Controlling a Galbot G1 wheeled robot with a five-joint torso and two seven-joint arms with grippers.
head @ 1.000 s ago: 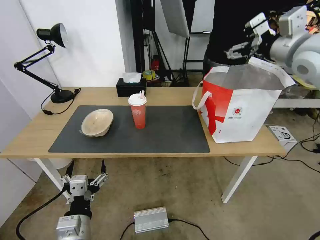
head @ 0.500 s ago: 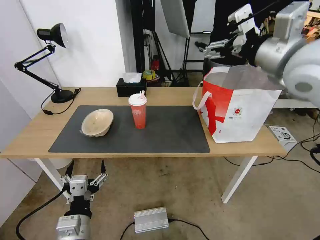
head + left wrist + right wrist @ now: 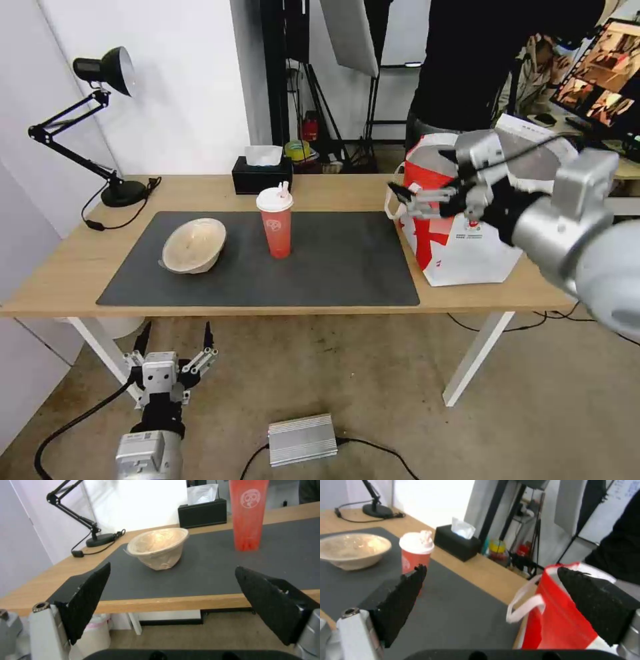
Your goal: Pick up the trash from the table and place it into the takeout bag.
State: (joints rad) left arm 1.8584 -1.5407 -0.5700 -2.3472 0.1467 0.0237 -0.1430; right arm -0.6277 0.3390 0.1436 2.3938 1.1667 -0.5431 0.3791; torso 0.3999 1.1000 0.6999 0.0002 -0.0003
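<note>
Red cup (image 3: 275, 221) upright on mat; right gripper (image 3: 417, 198) jaws spread beside takeout bag (image 3: 467, 227); left gripper (image 3: 172, 347) jaws spread.

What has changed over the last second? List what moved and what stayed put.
The right gripper has come down from above and behind the takeout bag to its front left side, over the table, fingers open and empty. The bag's raised flap has shifted a little. The left gripper stays parked low in front of the table, open. The red cup and beige bowl have not moved.
</note>
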